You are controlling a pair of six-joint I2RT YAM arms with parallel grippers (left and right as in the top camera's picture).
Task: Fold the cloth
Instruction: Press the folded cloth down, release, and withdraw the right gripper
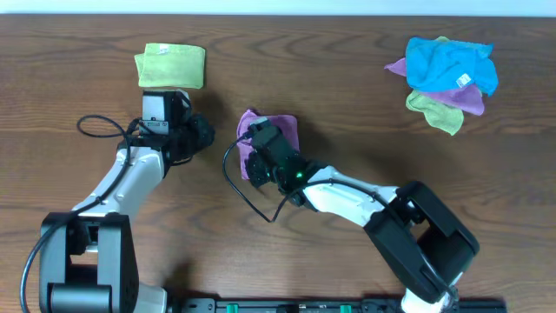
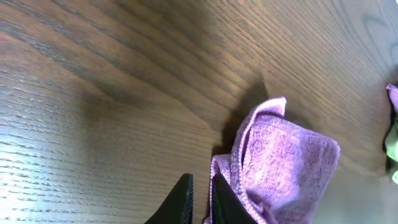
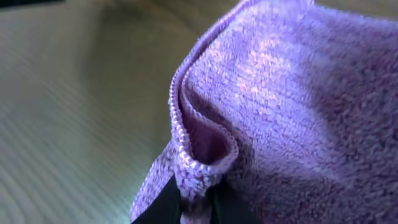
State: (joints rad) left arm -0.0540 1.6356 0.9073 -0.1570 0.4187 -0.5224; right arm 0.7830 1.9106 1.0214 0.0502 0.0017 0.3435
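The lilac-purple cloth (image 1: 280, 130) lies bunched and partly folded at the table's middle. It also shows in the left wrist view (image 2: 283, 162) and fills the right wrist view (image 3: 292, 93). My right gripper (image 1: 260, 142) is over the cloth's left part and is shut on a doubled hem of it (image 3: 198, 196). My left gripper (image 1: 201, 136) is low over the bare wood just left of the cloth. Its fingers (image 2: 202, 202) are nearly together with only wood in the narrow gap, and the cloth's edge lies beyond the right finger.
A folded green cloth (image 1: 171, 67) lies at the back left, behind the left arm. A pile of blue, purple and green cloths (image 1: 447, 76) sits at the back right. Dark cables loop beside both arms.
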